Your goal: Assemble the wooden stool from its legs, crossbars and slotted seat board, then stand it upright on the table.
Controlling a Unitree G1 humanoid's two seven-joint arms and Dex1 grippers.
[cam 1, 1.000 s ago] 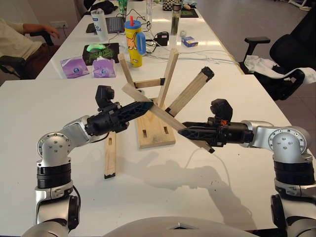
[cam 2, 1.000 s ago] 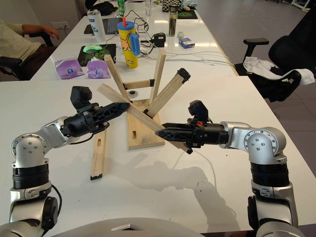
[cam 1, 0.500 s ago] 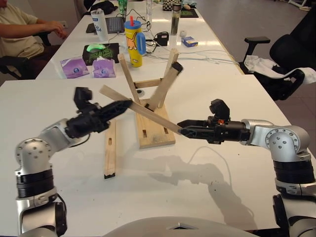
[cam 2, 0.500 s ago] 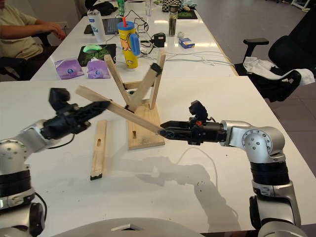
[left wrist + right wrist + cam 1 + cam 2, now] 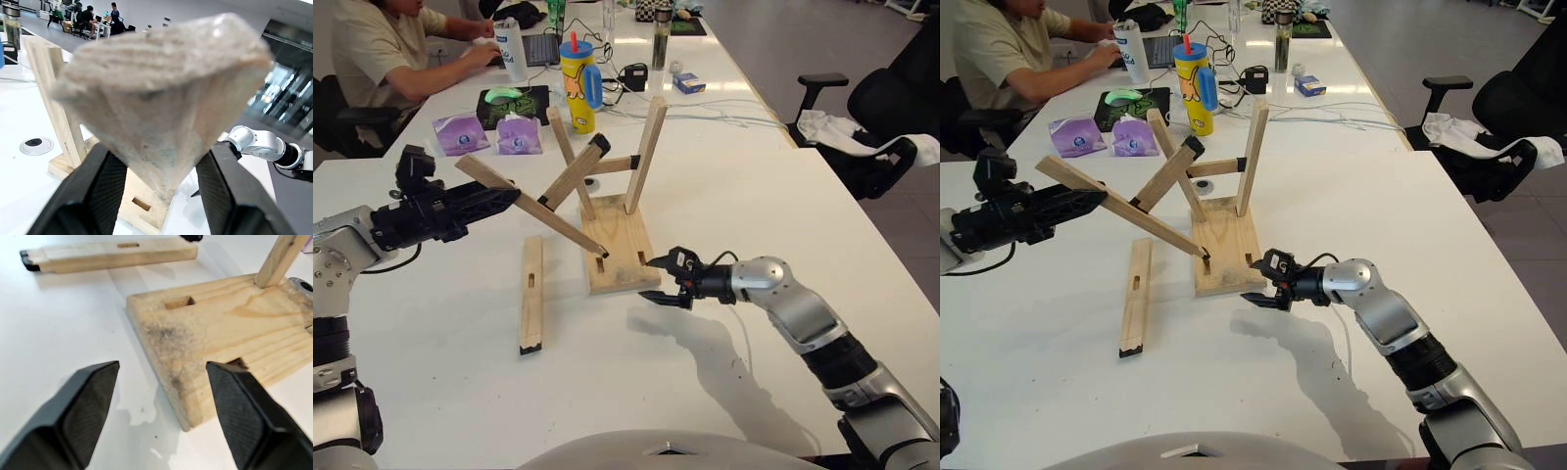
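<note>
Just 1 board, 1 loose leg

- I can read no text, number or sign in any view.
- Yellow cup, upper middle of the head view: a cartoon figure is printed on its side, with no letters I can make out.
- Two purple packs, upper left: each has a round label, but the print is too small to read.
- White bottle, upper left: dark print on its wall, too small to read.
- Blue box, upper middle: some print on it, which I cannot make out.
</note>
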